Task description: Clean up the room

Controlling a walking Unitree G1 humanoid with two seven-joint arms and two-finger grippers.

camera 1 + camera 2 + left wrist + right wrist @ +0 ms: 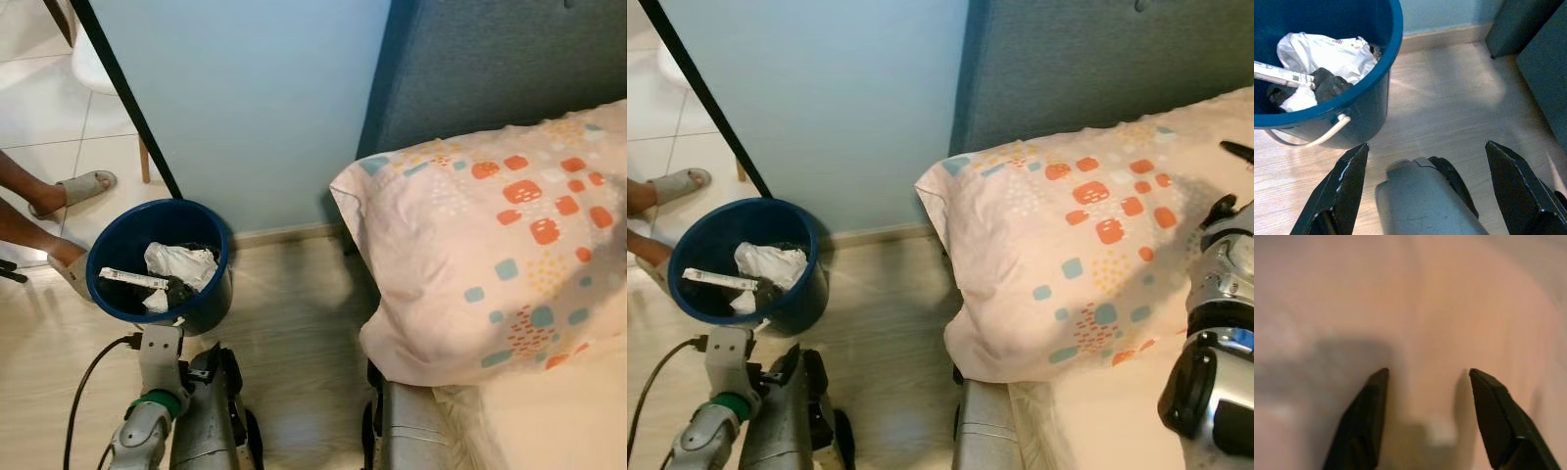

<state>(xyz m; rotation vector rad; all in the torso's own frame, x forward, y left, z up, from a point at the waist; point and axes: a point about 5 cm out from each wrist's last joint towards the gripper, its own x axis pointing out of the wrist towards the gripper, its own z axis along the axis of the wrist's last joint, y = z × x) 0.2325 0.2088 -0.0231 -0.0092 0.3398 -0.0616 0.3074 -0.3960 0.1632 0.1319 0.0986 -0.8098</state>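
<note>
- Blue bucket (162,262) stands on the pale wood floor (294,323) by the light blue wall (255,98), holding crumpled white paper (181,262).
- Beside the bucket, the bed carries a patterned pillow (490,245).
- Left claw (1425,181) gapes wide near the bucket.
- Right claw (1425,416) is spread over the pink bedding (1449,308).
- A person's slippered feet (78,188) stand past the bucket.

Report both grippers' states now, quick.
Left gripper: open, empty, low beside the blue bucket.
Right gripper: open, empty, over the pillow.

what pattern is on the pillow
Pale pink pillow with scattered orange, teal and yellow rounded squares; it shows best in the right eye view.
</note>
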